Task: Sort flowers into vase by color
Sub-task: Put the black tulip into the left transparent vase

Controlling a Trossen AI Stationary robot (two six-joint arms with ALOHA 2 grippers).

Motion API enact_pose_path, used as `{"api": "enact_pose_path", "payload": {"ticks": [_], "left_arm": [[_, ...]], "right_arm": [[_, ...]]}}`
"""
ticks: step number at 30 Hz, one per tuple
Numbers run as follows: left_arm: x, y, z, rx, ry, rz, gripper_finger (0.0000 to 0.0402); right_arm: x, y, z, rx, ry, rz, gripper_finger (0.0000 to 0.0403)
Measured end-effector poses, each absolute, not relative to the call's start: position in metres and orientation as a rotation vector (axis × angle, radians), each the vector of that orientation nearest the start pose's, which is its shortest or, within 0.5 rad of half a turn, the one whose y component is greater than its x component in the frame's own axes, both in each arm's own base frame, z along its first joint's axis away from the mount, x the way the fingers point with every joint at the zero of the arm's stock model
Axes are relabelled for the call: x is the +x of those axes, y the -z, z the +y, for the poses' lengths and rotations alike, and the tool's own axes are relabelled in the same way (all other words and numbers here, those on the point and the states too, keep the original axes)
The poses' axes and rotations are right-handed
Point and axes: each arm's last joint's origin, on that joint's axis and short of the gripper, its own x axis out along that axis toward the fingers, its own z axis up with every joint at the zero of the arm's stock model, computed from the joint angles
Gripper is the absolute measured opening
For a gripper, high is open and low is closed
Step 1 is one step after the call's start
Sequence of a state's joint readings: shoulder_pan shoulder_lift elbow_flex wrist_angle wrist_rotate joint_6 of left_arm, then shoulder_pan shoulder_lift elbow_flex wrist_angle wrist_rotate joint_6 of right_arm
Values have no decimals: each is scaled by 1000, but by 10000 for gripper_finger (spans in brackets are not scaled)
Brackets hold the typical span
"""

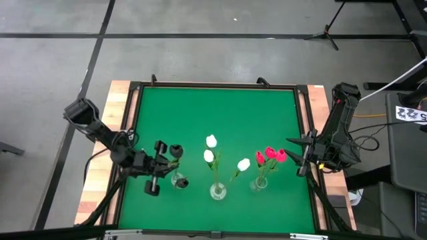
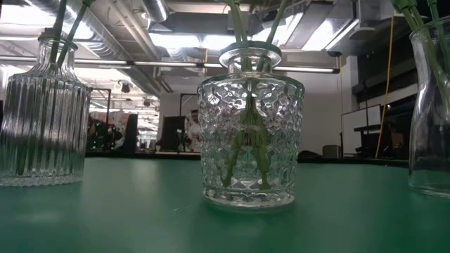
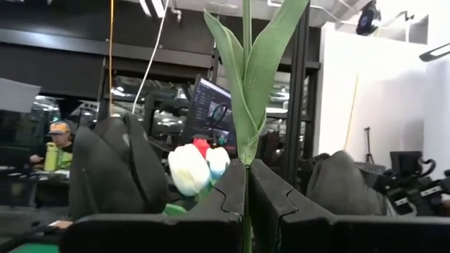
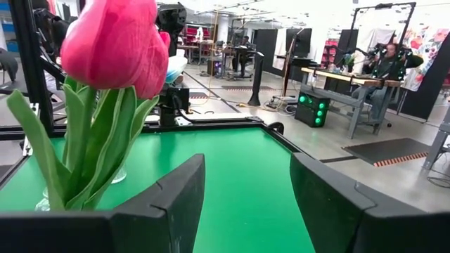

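My left gripper [image 1: 168, 164] is shut on a green tulip stem [image 3: 246, 151] beside the left glass vase [image 1: 179, 180]. A black bud [image 1: 175, 151] shows right by the fingers, and a second black bud [image 1: 183, 181] sits at the vase. Three white tulips [image 1: 211, 141] stand in the middle vase [image 1: 218, 191]. The red-pink tulips [image 1: 270, 155] stand in the right vase [image 1: 259, 182]. My right gripper [image 1: 298, 158] is open, just right of the red-pink tulips. One red-pink head [image 4: 116, 42] fills the front of the right wrist view, and the fingers hold nothing. My left gripper pinches the tulip's thin stem [image 3: 246, 184] between its two fingers, just below where the leaves [image 3: 256, 77] branch off. The fingers come level from the table's left and lie across the stem. The stem stands upright in the hold; its head and lower end are out of the wrist view.
The three vases stand in a row near the table's near edge; in the low view they are a ribbed vase [image 2: 42, 112], a diamond-cut vase [image 2: 249, 133] and a smooth vase [image 2: 432, 105]. The green mat [image 1: 213, 113] stretches bare toward the far edge. People sit in the room beyond.
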State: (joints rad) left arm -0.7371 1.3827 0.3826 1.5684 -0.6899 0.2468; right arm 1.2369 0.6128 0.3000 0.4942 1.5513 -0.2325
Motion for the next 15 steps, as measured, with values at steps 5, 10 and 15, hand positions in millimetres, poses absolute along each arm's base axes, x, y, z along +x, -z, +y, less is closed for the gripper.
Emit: {"api": "enact_pose_path", "payload": {"ticks": [5,10,15], "left_arm": [[185,-233,-143,-111,-19,-410,0],[189,-227,-143,-111,-39,-386,0],[192,-221,-143,-103,-73,-357,0]], "right_arm": [[68,-249,107,-54,315,5,209],[68,-249,107,-55,315,5,209],[68,-249,107,-55,315,5,209]]}}
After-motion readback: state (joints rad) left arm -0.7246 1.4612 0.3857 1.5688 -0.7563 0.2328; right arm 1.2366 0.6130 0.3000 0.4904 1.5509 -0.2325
